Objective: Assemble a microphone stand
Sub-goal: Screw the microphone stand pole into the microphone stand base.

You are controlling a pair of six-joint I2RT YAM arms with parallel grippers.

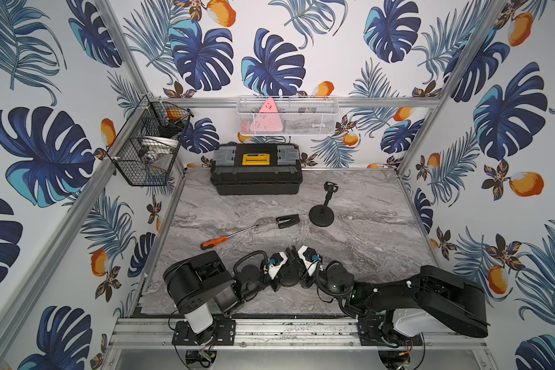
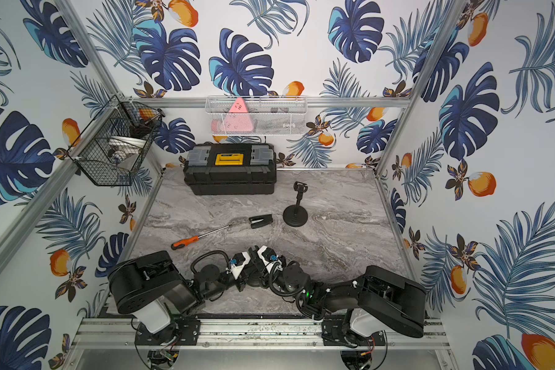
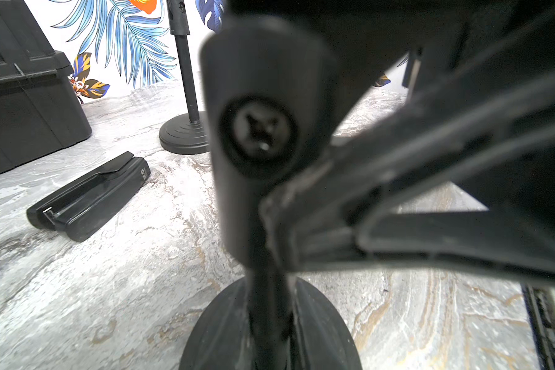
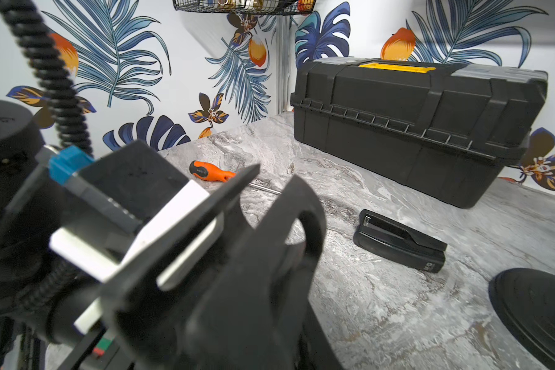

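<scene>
Both arms meet at the near middle of the table [image 1: 350, 250], over a microphone stand [image 1: 289, 279] whose round base sits beneath them. The right gripper [image 1: 298, 256] has its fingers set narrow at the stand's top; I cannot tell whether they grip it. The left gripper [image 1: 285, 258] is at the same top, and a cross-head screw [image 3: 259, 131] fills my left wrist view; its fingers are set narrow too. A second stand [image 1: 322, 214] stands upright far right. A black stapler [image 1: 287, 221] lies just left of it, the screwdriver [image 1: 225, 238] further left, and the toolbox [image 1: 256, 169] at the far edge.
</scene>
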